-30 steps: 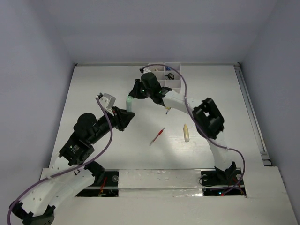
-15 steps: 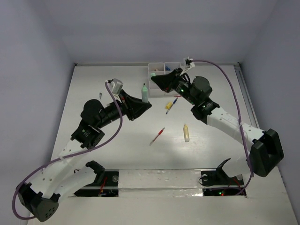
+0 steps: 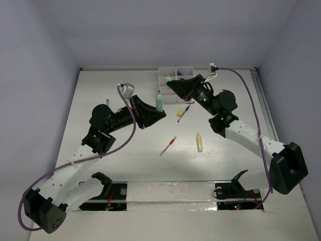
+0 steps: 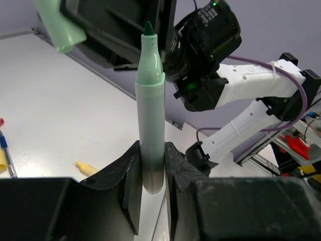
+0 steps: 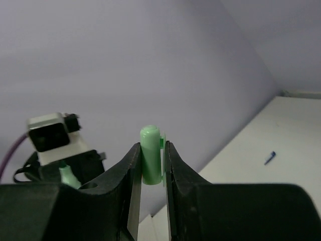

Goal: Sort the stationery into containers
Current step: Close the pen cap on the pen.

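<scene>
White table (image 3: 140, 165).
- Tray (image 3: 176, 68): far edge, directly behind right gripper (image 3: 169, 85).
- Yellow cap (image 3: 179, 116) and blue pen (image 3: 185, 109): side by side, just right of left gripper (image 3: 161, 114), nearer the bases than right gripper.
- Red pen (image 3: 168, 146): near left gripper, base side.
- Cream marker (image 3: 199, 142): right of red pen.
- Small blue piece (image 5: 270, 157): well apart from right gripper.

One each: tray (image 3: 173, 69), green marker (image 3: 159, 103), green cap (image 5: 150, 155)
</scene>
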